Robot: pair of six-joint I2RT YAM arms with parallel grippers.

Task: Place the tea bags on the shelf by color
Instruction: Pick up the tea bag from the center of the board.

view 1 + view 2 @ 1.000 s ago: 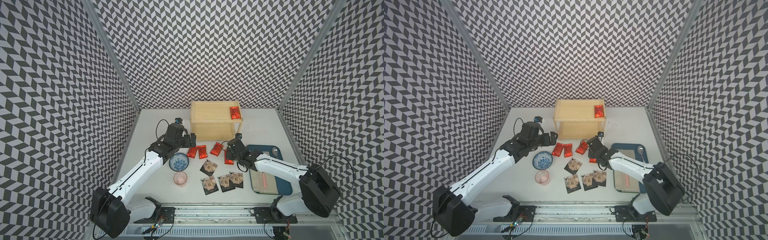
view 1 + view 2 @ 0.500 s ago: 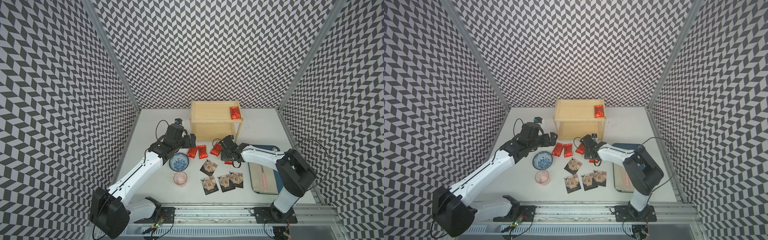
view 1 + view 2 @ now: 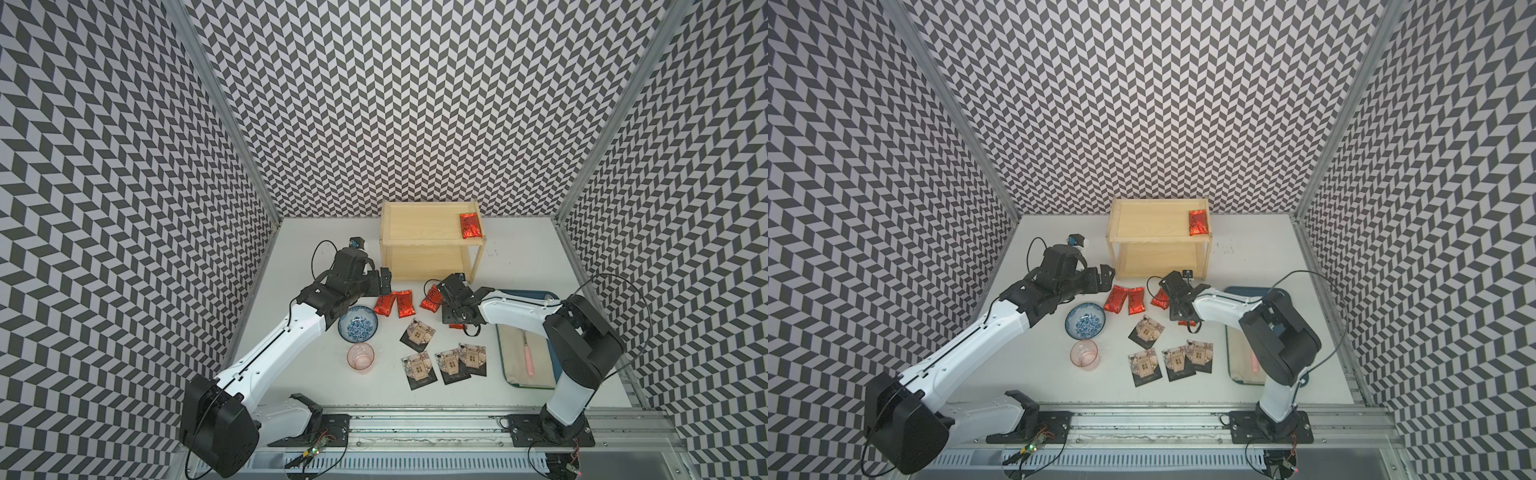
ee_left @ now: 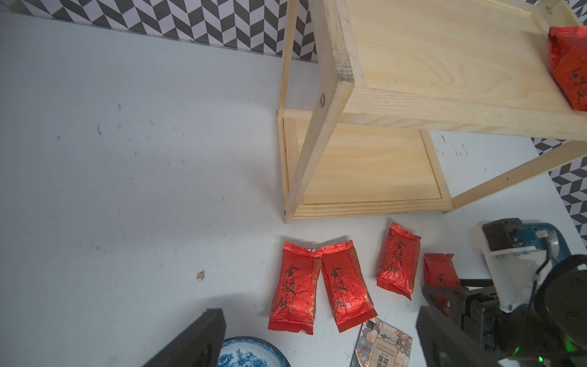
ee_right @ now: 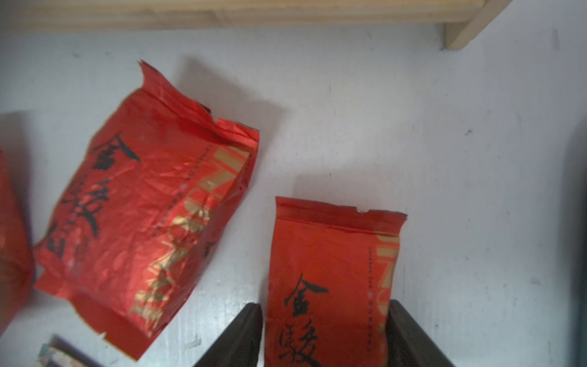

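Red foil all over this white table (image 3: 316, 257)! At the far centre stands the pale wood shelf (image 3: 432, 242), and one red packet (image 3: 470, 225) lies flat at the right end of its top board. Just in front of the shelf, a pair of red packets (image 3: 405, 303) lies side by side, touching. A third red packet (image 3: 431, 300) lies tilted just to their right.

Right of that, the right gripper (image 5: 325, 308) is down at table level. A fourth red packet (image 5: 330, 270) sits between its fingers (image 5: 244, 336), one finger along each long edge. That packet lies flat on the table, but whether the pads squeeze it or only flank it, I cannot tell.

On the other side, the left gripper (image 3: 381, 282) hovers near the shelf's near-left post, jaws spread wide and holding nothing.

Nearer to us, four black packets (image 3: 451, 366) lie flat: one alone and three in a row, only the right two overlapping. The blue bowl (image 3: 358, 323) and pink cup (image 3: 360, 358) sit to their left.
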